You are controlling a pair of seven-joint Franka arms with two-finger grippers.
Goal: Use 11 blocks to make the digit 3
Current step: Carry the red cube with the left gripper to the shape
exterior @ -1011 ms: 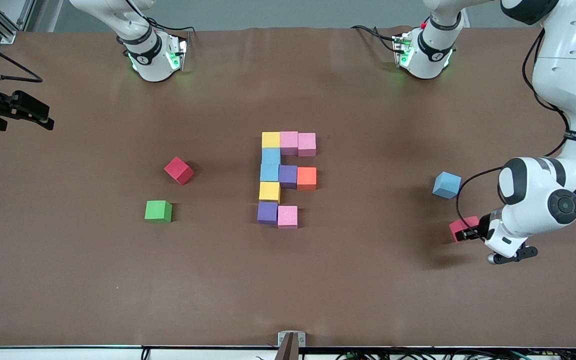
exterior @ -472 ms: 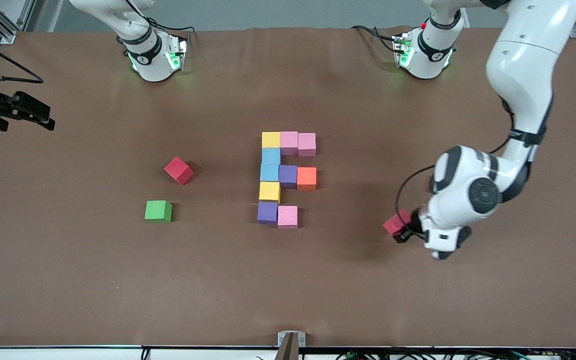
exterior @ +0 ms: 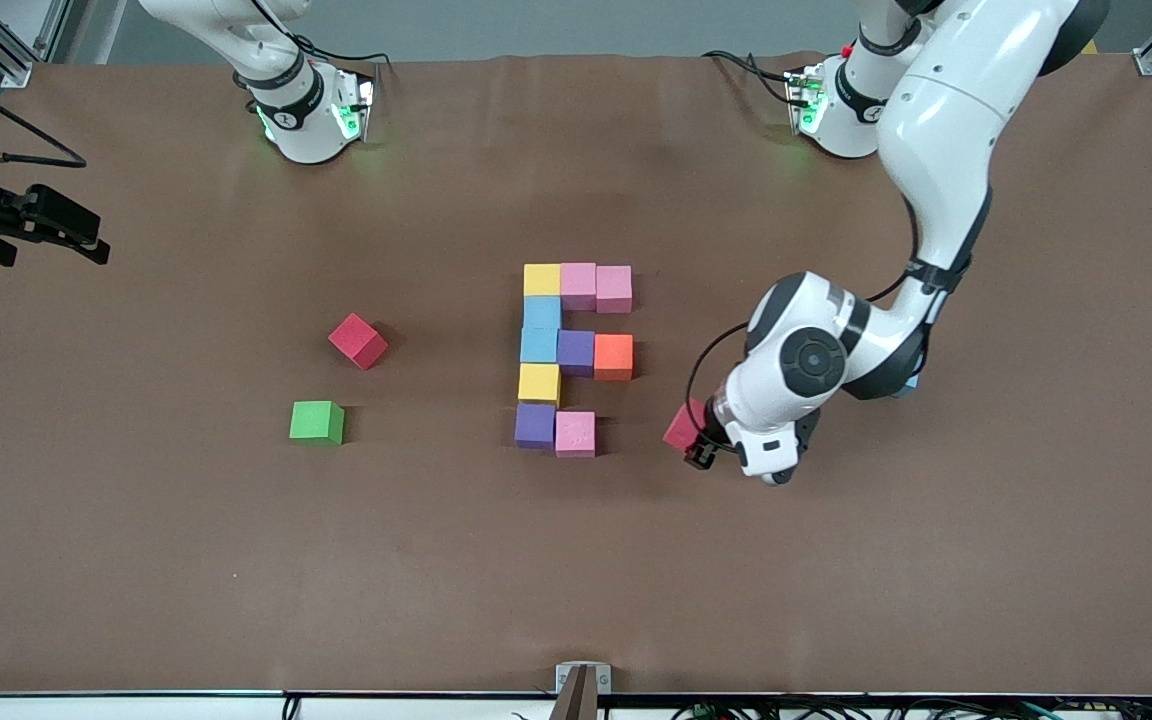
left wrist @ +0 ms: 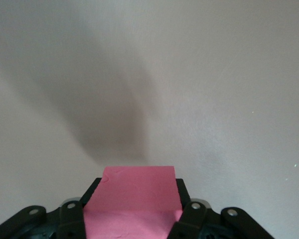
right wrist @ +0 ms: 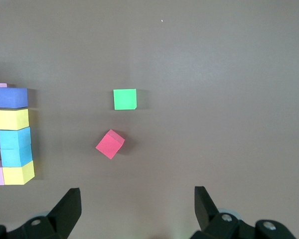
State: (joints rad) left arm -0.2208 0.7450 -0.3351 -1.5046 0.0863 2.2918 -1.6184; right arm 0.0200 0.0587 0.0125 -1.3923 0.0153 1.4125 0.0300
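Observation:
The digit figure [exterior: 574, 352] is several touching cubes in yellow, pink, light blue, purple and orange at the table's middle; its end row is a purple cube [exterior: 534, 424] and a pink cube [exterior: 575, 433]. My left gripper [exterior: 693, 440] is shut on a red cube [exterior: 684, 424], over the table beside that end row, toward the left arm's end. In the left wrist view the cube [left wrist: 134, 196] fills the space between the black fingers [left wrist: 186, 195]. My right gripper [right wrist: 137, 196] is open and empty, high over the right arm's end of the table.
A loose red cube [exterior: 357, 340] and a green cube [exterior: 316, 421] lie toward the right arm's end; both show in the right wrist view, the red one [right wrist: 109, 144] and the green one [right wrist: 125, 99]. A sliver of a light-blue cube [exterior: 911, 381] shows by the left arm.
My left arm has swung from the left arm's end of the table toward the figure, carrying the red cube. It now covers the loose light-blue cube. The right arm has not moved.

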